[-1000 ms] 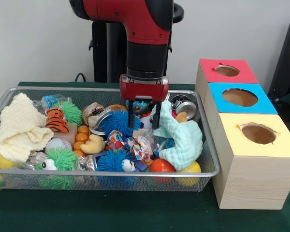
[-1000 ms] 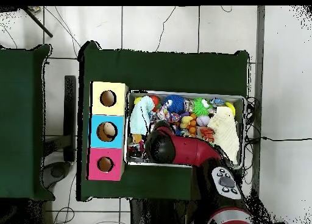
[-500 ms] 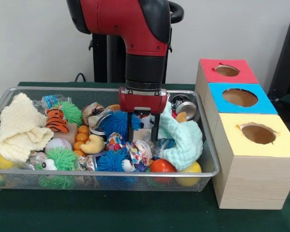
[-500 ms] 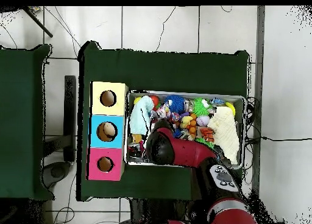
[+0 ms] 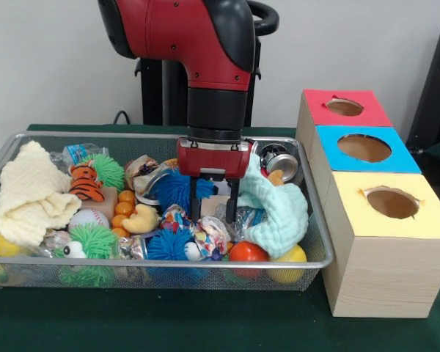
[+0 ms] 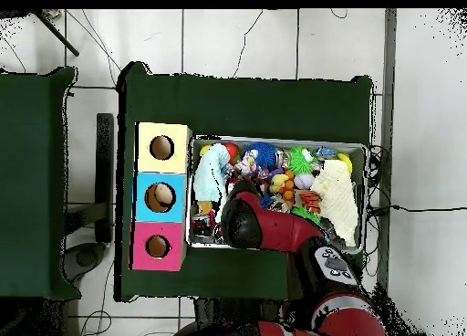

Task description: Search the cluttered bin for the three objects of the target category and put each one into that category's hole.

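The bin [image 5: 205, 262] is a silver wire-mesh tray full of toys; it also shows in the overhead view [image 6: 274, 139]. My gripper [image 5: 214, 211] is open and points down, low among the toys in the bin's middle. The small white printed cloth [image 5: 211, 233] lies just in front of and below its fingertips. The mint-green knitted cloth [image 5: 279, 209] is heaped just right of the gripper in the front view, left of it in the overhead view [image 6: 210, 175]. The pale-yellow knitted cloth [image 5: 29, 194] lies at the bin's left end in the front view, at its right end in the overhead view [image 6: 337, 200]. The blue-topped box's hole [image 5: 364, 147] [image 6: 162, 197] is open. In the overhead view the arm [image 6: 264, 227] hides the gripper.
The red-topped box [image 5: 345, 107] and the yellow-topped box [image 5: 392, 203] flank the blue one, right of the bin. Spiky blue balls [image 5: 177, 189], green spiky balls [image 5: 95, 242], a tiger toy [image 5: 84, 183], a rubber duck [image 5: 141, 218] and a metal tin [image 5: 280, 160] crowd the bin.
My gripper has come down lower into the toys and shifted slightly left in the front view, still open. The cloths have not moved.
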Controlling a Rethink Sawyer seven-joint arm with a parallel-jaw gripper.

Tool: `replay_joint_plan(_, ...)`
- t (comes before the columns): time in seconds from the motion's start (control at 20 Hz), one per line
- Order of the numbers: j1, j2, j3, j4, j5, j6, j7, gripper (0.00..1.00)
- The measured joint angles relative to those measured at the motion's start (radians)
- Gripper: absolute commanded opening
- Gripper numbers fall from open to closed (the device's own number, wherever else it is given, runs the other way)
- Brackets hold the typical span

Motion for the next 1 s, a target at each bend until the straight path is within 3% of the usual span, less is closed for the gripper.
replay_joint_plan(0.75,-0.008,-0.001,0.000,0.003,0.000,-0.010,0.000,1.00)
replay_joint_plan(0.8,-0.008,-0.001,0.000,0.003,0.000,-0.015,0.000,0.00)
replay_joint_plan(1.0,-0.008,-0.002,0.000,0.005,0.000,-0.019,0.000,0.00)
